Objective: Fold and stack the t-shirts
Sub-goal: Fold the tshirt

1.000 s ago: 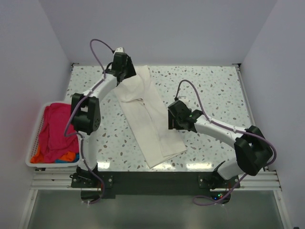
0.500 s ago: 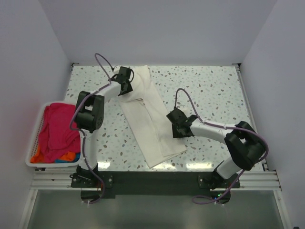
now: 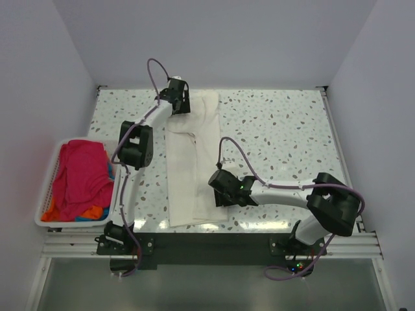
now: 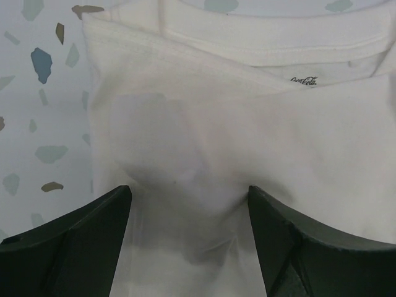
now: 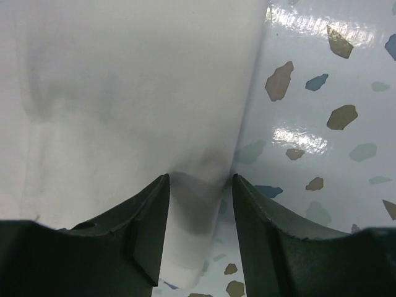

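Observation:
A white t-shirt (image 3: 191, 162) lies folded into a long strip running from the far side of the table to its near edge. My left gripper (image 3: 180, 103) is at the shirt's far collar end. In the left wrist view its jaws (image 4: 189, 192) stand wide apart, pressed on the shirt (image 4: 247, 124), which puckers between them. My right gripper (image 3: 216, 189) is at the strip's near right edge. In the right wrist view its jaws (image 5: 200, 179) stand apart astride the folded edge of the shirt (image 5: 124, 93).
A white basket (image 3: 47, 194) at the table's left edge holds red, orange and blue clothes (image 3: 81, 175). The terrazzo table (image 3: 285, 129) shows to the right of the shirt. White walls close in the back and both sides.
The shirt has swung from a diagonal to lying straight front to back. The left gripper came down at the far edge, and the right gripper moved left and nearer with the shirt's lower part.

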